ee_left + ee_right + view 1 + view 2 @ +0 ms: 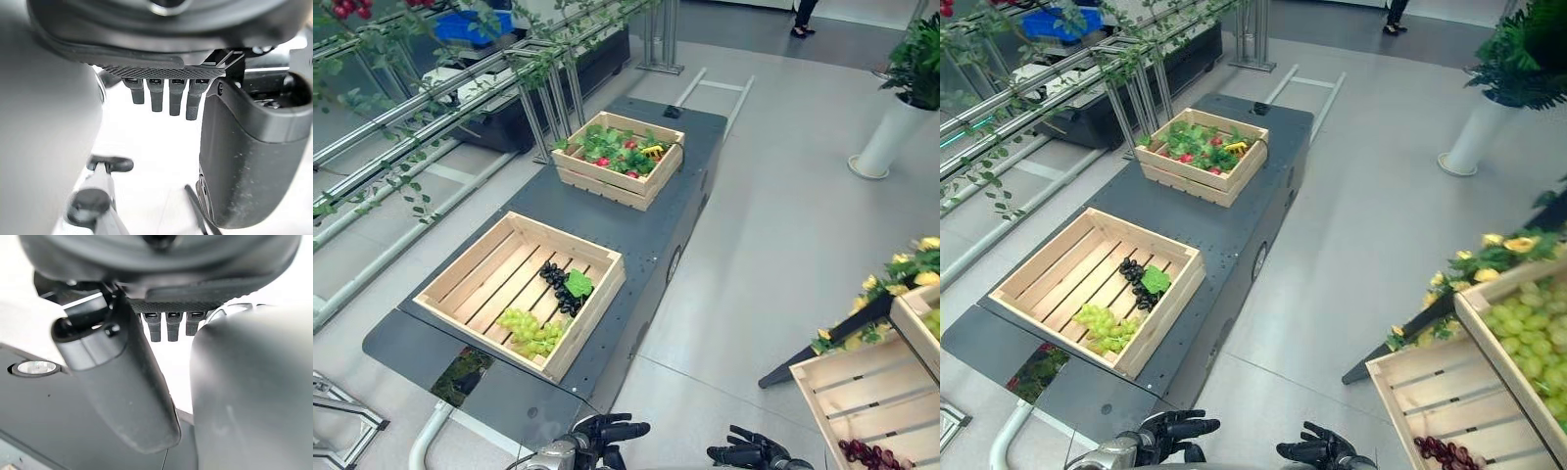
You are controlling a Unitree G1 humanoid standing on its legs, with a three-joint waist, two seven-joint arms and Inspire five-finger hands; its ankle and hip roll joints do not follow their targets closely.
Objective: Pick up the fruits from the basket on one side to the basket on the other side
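Two dark robot hands hang low at the near edge, the left hand [607, 431] and the right hand [749, 452], side by side and apart. Both have loose, straight fingers and hold nothing, so they look ready to reach but have not started.

On the left is a long dark grey desk [656, 230]. Near us on it sits a wide, pale wooden slat basket [470, 284]. Inside, at its right end, lie a bunch of green grapes [530, 333] and a bunch of dark purple grapes with a green leaf [563, 286], close together. They lie on the side nearest the robot's path, which I think makes them easy to grab.

On the right stands another pale wooden slat basket on a slanted stand [1430, 392], with a bunch of red grapes [1445, 452] in its near corner and green grapes in the bin just above. The fruit may be going there.

Farther along the desk is a smaller wooden basket full of green leaves and red fruit [619, 157].

I can see no words or labels to read
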